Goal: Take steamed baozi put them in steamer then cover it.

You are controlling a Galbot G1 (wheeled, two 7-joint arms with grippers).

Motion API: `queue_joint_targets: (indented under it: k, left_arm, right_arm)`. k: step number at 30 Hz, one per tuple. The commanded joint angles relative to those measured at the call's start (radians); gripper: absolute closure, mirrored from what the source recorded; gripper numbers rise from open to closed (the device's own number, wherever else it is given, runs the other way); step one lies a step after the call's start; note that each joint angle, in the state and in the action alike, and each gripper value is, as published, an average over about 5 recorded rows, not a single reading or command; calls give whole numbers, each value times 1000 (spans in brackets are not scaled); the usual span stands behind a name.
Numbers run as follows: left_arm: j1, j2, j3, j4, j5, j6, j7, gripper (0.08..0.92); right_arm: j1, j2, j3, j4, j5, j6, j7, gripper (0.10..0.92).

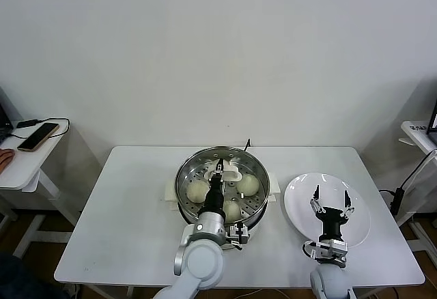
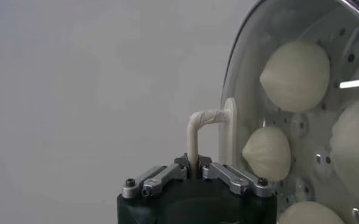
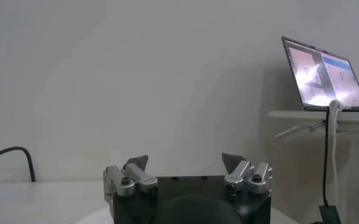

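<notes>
Now clamped on the cream handle [image 2: 199,131] of the glass lid [image 2: 301,91]: left pincer [image 1: 218,170], jaws pinched tight, over the steamer [image 1: 186,176] mid-worktop [image 1: 130,210]. Lid resting on the steamer, per the head view. Behind the glass, steamed baozi [image 1: 198,190] sitting on the perforated tray; three clear in the head view, a fourth partly showing at the wrist. Right pincer [image 1: 331,201] spread wide, holding nothing, hovering over the white plate [image 1: 300,196] just beside the steamer.
</notes>
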Motion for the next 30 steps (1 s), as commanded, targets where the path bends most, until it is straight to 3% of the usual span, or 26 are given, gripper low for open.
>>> queue_joint_targets:
  k: [1,10,16,24,30]
  left_arm:
    - [0,-11,-5,9,11,-8,1,781]
    - [8,1,-4,-17,9,-14,-2,531]
    - [40,44,7,-124,-32,-11,6,367]
    - [138,132,17,-332,-111,0,14,246]
    - [211,244,-76,-480,-324,5,15,179]
  right_arm:
    - [-2,2,1,2,0,3,-2,203]
    - [-3,2,2,1,-1,6,-4,203]
    - [-3,1,0,1,-2,6,-4,203]
    - [2,-3,-2,8,1,4,-4,203]
    - [-15,-22,-17,40,37,-14,-39,203]
